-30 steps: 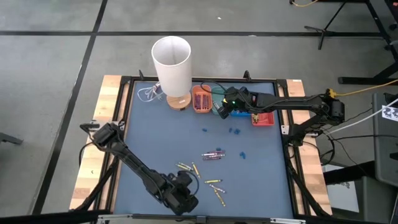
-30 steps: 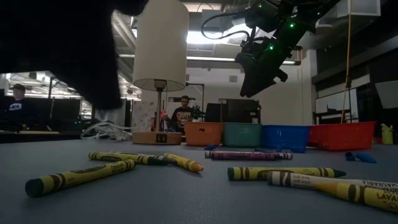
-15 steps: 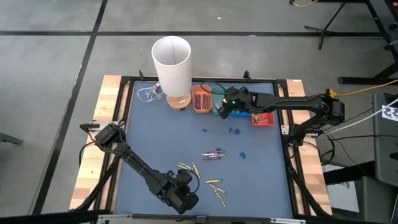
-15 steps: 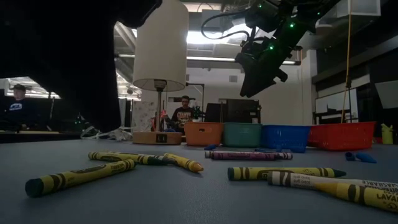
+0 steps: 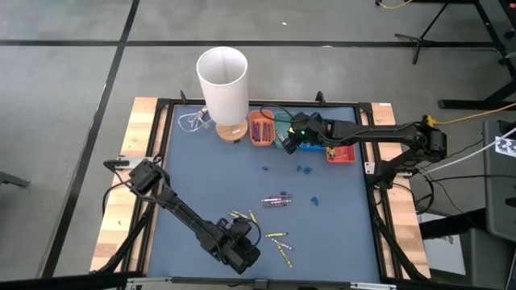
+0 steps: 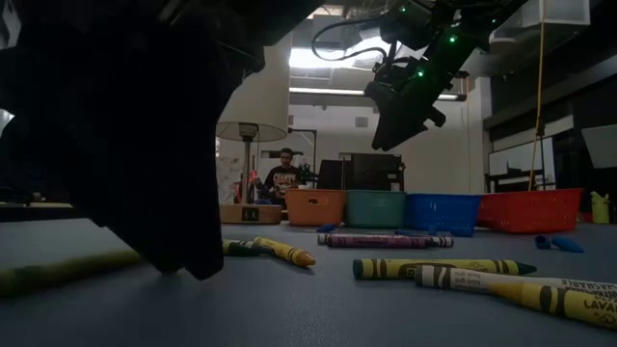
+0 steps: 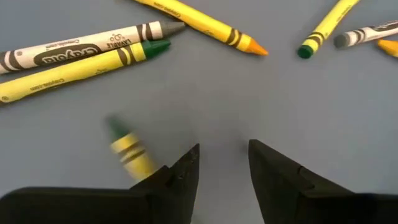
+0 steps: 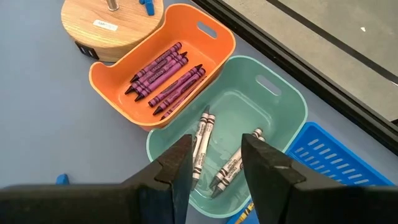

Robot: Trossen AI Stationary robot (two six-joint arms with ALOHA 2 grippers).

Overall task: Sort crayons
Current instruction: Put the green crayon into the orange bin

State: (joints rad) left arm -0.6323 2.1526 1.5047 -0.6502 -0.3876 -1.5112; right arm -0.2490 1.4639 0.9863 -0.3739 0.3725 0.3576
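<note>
Several yellow crayons [image 5: 242, 216] lie loose on the blue mat near the front edge, and three purple crayons [image 5: 276, 200] lie farther in. My left gripper [image 7: 222, 155] is down at the mat [image 5: 240, 239], open, with bare mat between its fingers. A blurred yellow crayon with a green tip [image 7: 127, 149] lies just outside one finger. My right gripper [image 8: 216, 149] hangs open above the green tray [image 8: 280, 106], which holds pale crayons [image 8: 202, 140]. Purple crayons [image 8: 165, 71] lie in the orange tray [image 8: 205, 34]. My left gripper has the blurred yellow crayon's near end [image 7: 146, 167] running in behind the outer side of one finger [image 7: 180, 177]. The finger hides that spot, so I cannot tell whether it touches the crayon. Nothing is between the fingers.
A white lamp on a round wooden base [image 5: 230, 129] stands at the back left beside the row of trays: orange [image 6: 316, 207], green [image 6: 375, 208], blue [image 6: 442, 213], red [image 6: 530, 210]. Small blue bits [image 5: 302, 170] dot the middle of the mat. People sit in the room beyond.
My left gripper has come down onto the mat among the near yellow crayons, moving a little toward the table's right edge. The yellow crayon nearest the front edge has shifted and now shows blurred, partly hidden behind the gripper.
</note>
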